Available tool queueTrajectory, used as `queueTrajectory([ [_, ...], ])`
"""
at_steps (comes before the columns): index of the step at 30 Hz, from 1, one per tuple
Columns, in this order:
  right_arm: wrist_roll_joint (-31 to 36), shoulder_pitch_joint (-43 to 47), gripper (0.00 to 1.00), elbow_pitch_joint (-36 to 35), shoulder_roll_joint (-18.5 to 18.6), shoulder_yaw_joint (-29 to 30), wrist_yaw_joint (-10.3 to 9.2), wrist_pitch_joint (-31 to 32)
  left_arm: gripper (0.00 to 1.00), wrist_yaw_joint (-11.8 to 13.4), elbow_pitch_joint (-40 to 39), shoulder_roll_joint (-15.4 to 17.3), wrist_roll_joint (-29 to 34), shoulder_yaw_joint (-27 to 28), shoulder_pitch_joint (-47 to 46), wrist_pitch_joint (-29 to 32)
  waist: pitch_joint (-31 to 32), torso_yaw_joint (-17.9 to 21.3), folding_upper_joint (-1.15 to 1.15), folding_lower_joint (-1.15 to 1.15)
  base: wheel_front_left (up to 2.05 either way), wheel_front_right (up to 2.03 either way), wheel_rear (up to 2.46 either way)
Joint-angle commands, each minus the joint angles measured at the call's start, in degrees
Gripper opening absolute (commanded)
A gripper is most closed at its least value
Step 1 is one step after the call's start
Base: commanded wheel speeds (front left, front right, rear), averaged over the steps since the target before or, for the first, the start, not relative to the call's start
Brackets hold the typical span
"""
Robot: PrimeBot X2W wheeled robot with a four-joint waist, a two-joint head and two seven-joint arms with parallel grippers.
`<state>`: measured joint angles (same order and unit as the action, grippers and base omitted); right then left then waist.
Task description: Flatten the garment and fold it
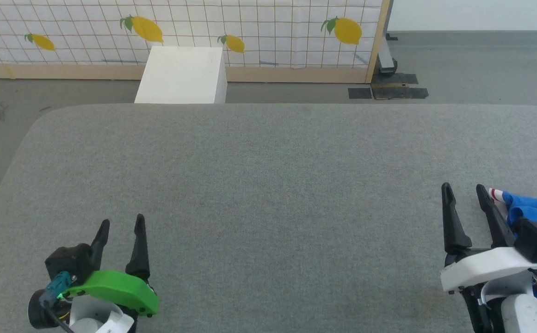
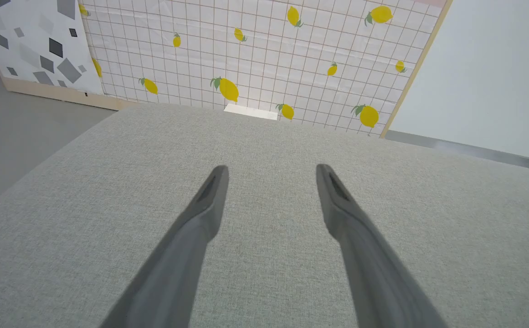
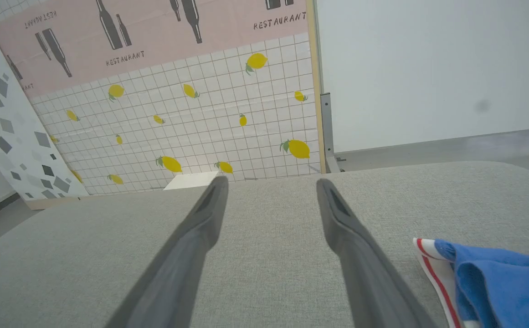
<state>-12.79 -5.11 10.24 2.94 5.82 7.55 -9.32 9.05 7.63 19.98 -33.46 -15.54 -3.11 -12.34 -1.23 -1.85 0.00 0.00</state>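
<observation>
At the garment's left side, right gripper: jaws spread wide with nothing between them. It is poised just beside the garment. The right wrist view shows bare surface between its nearer finger and the striped trim, so no contact is recorded.
Garment: a bunched blue heap with a red-and-white striped trim edge at its left, lying on the grey table. It is partly hidden behind the right wrist and cut off by the edge of the head view. It is not flattened, and no lettering is visible.
Left gripper: well apart from the garment, on the far side of the right gripper. Its jaws are spread wide, hold nothing, and sit over bare table.
Step in hand: judged to be the opening step, the approach for a first grasp. Neither flattening nor folding has begun.
Next move: judged to need the right gripper turned toward the garment and closed on the trim edge. The heap must then be drawn toward the bare table beyond the gripper, where both arms can spread it.
Risk: a pinch taken through several bunched layers could drag the heap across without opening it.
</observation>
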Motion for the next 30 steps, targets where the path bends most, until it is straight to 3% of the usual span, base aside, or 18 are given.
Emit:
queueTrajectory([
  [1,0.69,0.87,1.00,0.21,-0.06,0.07,-0.06,0.29,1.00,-0.38,0.43,0.40,0.76,-0.29,-1.25,0.19,-0.05,0.00,0.00,0.00,0.00,0.00,0.00],
  [15,1.21,2.46,1.00,0.92,-0.06,0.40,-0.06,2.62,1.00,-1.01,2.66,0.21,0.26,-1.63,-1.32,0.75,0.41,0.31,0.00,0.00,0.00,0.00,0.00],
  [30,1.18,2.42,1.00,1.05,-0.06,-0.30,-0.06,3.81,1.00,0.16,2.70,0.50,0.94,-2.08,-1.60,0.44,0.21,0.21,0.00,0.00,0.00,0.00,0.00],
])
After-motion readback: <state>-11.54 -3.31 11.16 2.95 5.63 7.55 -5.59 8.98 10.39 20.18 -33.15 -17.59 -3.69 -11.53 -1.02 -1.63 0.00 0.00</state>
